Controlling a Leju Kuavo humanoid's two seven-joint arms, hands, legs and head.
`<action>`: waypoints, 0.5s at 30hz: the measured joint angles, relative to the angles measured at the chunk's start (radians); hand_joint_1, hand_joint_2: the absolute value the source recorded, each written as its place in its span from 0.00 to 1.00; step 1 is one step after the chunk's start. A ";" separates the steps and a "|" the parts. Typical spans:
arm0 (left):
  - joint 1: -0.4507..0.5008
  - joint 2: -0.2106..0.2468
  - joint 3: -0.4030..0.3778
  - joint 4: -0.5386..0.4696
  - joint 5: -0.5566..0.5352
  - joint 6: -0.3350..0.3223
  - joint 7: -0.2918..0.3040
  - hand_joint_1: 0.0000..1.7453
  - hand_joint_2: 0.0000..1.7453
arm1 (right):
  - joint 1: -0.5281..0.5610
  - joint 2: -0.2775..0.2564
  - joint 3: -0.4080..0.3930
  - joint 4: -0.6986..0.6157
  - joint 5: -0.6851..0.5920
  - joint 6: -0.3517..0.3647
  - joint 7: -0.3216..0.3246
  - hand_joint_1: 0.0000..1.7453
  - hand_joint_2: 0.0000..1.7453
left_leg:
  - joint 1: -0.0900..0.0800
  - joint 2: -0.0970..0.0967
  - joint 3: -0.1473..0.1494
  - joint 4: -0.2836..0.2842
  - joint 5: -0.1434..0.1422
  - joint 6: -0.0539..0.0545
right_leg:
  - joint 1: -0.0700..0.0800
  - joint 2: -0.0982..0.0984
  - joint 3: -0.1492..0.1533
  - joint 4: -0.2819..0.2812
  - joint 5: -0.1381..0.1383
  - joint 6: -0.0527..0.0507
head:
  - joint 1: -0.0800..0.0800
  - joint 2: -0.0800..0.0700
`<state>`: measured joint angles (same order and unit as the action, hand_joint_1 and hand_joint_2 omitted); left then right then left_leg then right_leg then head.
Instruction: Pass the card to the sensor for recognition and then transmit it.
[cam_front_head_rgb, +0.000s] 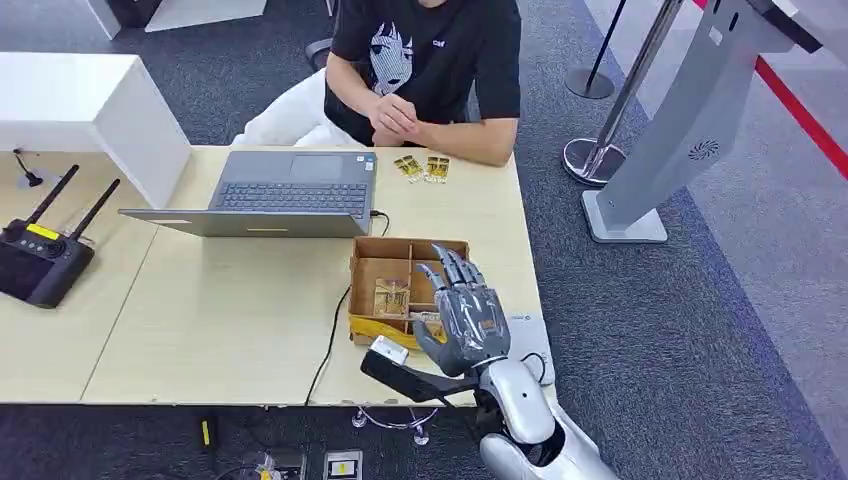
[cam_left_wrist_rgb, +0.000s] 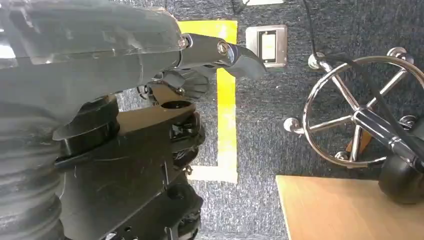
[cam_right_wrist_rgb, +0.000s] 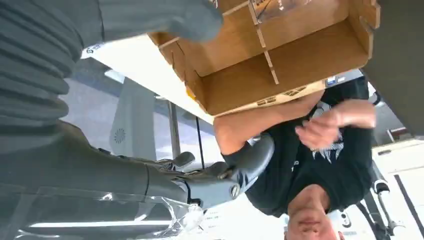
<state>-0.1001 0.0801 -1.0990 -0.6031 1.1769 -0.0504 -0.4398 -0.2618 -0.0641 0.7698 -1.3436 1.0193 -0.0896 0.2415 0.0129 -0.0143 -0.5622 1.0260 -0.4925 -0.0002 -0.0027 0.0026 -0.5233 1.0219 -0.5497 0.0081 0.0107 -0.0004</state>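
From the head view, the right hand (cam_front_head_rgb: 466, 315) hangs with its fingers spread wide and holding nothing, over the front right part of the cardboard box (cam_front_head_rgb: 374, 250), which sits near the right edge of the table (cam_front_head_rgb: 220, 320); a card (cam_front_head_rgb: 391, 297) lies in a front slot of the box just beside the hand, more cards (cam_front_head_rgb: 421, 167) lie at the far edge by a seated person (cam_front_head_rgb: 425, 70), and a laptop (cam_front_head_rgb: 290, 195) stands behind the box. In the left wrist view, the left hand (cam_left_wrist_rgb: 195, 65) hangs over the dark floor near a yellow line (cam_left_wrist_rgb: 226, 100), its fingers curled in with nothing in them. In the right wrist view, the box's brown slots are close in front of the right hand's thumb and fingers, which are apart and bare.
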 joint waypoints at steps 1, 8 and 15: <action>0.001 0.000 0.000 0.000 0.001 0.001 0.000 0.00 1.00 | 0.000 -0.002 0.000 -0.007 -0.008 0.002 0.004 0.00 1.00 | 0.000 0.000 0.000 0.000 0.000 0.000 | 0.000 0.000 0.000 0.000 0.000 0.000 | 0.000 0.000; 0.003 0.000 0.000 0.000 0.008 0.005 -0.001 0.00 1.00 | 0.002 -0.010 -0.003 -0.045 -0.017 -0.001 0.024 0.00 1.00 | 0.000 0.000 0.000 0.000 0.000 0.000 | 0.000 0.000 0.000 0.000 0.000 0.000 | 0.000 0.000; 0.007 0.000 0.000 0.000 0.011 0.006 -0.007 0.00 1.00 | 0.020 -0.021 -0.018 -0.092 -0.003 -0.020 0.041 0.00 1.00 | 0.000 0.000 0.000 0.000 0.000 0.000 | 0.000 0.000 0.000 0.000 0.000 0.000 | 0.000 0.000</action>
<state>-0.0926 0.0801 -1.0990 -0.6031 1.1875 -0.0443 -0.4471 -0.2421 -0.0851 0.7515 -1.4355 1.0166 -0.1099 0.2827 0.0129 -0.0142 -0.5620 1.0261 -0.4925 -0.0002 -0.0028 0.0027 -0.5234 1.0219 -0.5497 0.0081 0.0107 -0.0004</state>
